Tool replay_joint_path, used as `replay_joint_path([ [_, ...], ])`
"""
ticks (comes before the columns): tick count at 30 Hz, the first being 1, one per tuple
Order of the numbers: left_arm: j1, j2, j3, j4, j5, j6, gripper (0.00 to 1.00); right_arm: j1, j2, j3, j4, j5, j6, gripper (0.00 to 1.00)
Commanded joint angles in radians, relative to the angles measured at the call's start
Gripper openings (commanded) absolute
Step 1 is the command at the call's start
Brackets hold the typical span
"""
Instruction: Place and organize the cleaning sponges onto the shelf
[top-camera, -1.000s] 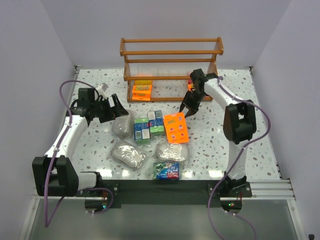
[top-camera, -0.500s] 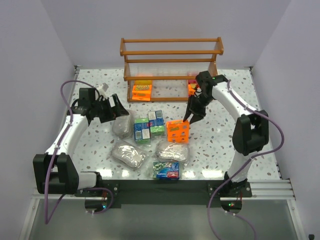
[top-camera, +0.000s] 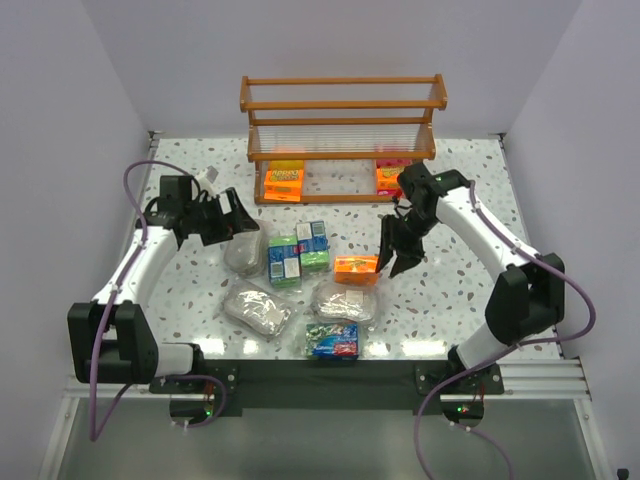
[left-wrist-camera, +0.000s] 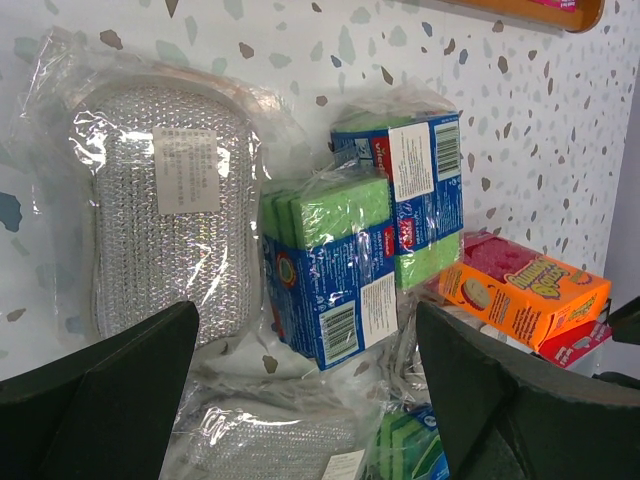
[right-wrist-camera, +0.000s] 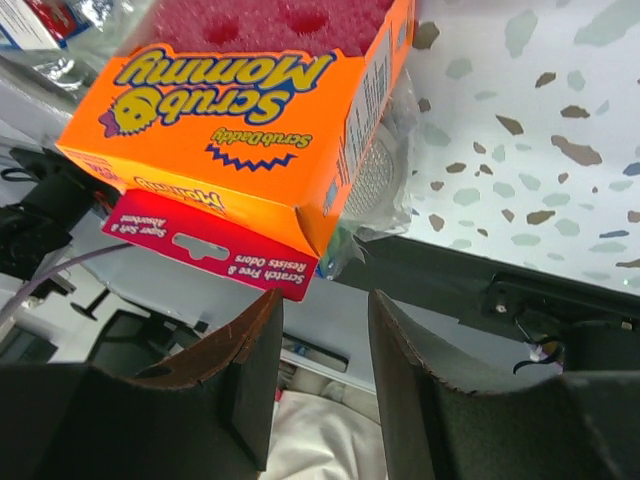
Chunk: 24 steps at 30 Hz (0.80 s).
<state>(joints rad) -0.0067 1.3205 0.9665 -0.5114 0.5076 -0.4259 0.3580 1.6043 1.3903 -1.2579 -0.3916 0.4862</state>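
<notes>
From above, a flat orange-and-pink sponge pack (top-camera: 356, 267) stands tipped on its long edge on the speckled bench (top-camera: 450, 290). The right end effector (top-camera: 394, 258) hangs just to the right of that pack, its fingers a little apart with nothing between them. I cannot tell whether a tip touches the pack.

Beyond the tipped pack, at the back of the bench, stands the orange-brown wooden three-tier shelf (top-camera: 343, 80). Two more flat orange packs lie on its lowest tier, one at the left end (top-camera: 284, 182) and one at the right end (top-camera: 390, 178).

Just left of the tipped pack sit two boxy green-and-blue packs (top-camera: 298, 253). A third boxy pack (top-camera: 333, 340) lies in front of it, by the bench's near edge. An oval silvery-grey pack (top-camera: 343, 300) in clear wrap lies just in front of the tipped pack. A second silvery oval (top-camera: 243, 252) and a third silvery oval (top-camera: 257, 310) lie well to its left. The left end effector (top-camera: 237, 222) hovers far to the left of the tipped pack, beside the second silvery oval, spread wide and empty.

Through the left wrist camera, the dark fingers (left-wrist-camera: 100, 400) stand wide apart over a silvery oval and the green-and-blue packs. The tipped pack shows to their right, orange face uppermost.

Through the right wrist camera, the tipped pack fills the upper frame, its orange side printed "Scrub Mommy". Its pink tab points toward the fingers (right-wrist-camera: 240, 380), which leave a narrow, empty gap.
</notes>
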Motion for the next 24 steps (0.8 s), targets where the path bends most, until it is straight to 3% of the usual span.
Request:
replay_joint_path([
  [1, 0.001, 0.014, 0.021, 0.057, 0.037, 0.013, 0.95, 0.018, -0.056, -0.033, -0.026, -0.007, -0.026, 0.43],
  [14, 0.001, 0.02, 0.031, 0.06, 0.046, 0.013, 0.95, 0.098, -0.11, -0.148, -0.026, 0.036, -0.003, 0.46],
  [18, 0.001, 0.022, 0.026, 0.065, 0.049, 0.013, 0.95, 0.099, -0.129, -0.186, -0.054, 0.126, -0.021, 0.47],
  [22, 0.001, 0.022, 0.028, 0.062, 0.052, 0.015, 0.95, 0.099, -0.179, -0.221, -0.049, 0.109, -0.026, 0.46],
  [24, -0.001, 0.017, 0.028, 0.062, 0.049, 0.015, 0.95, 0.099, -0.237, -0.206, -0.032, 0.085, -0.02, 0.51],
])
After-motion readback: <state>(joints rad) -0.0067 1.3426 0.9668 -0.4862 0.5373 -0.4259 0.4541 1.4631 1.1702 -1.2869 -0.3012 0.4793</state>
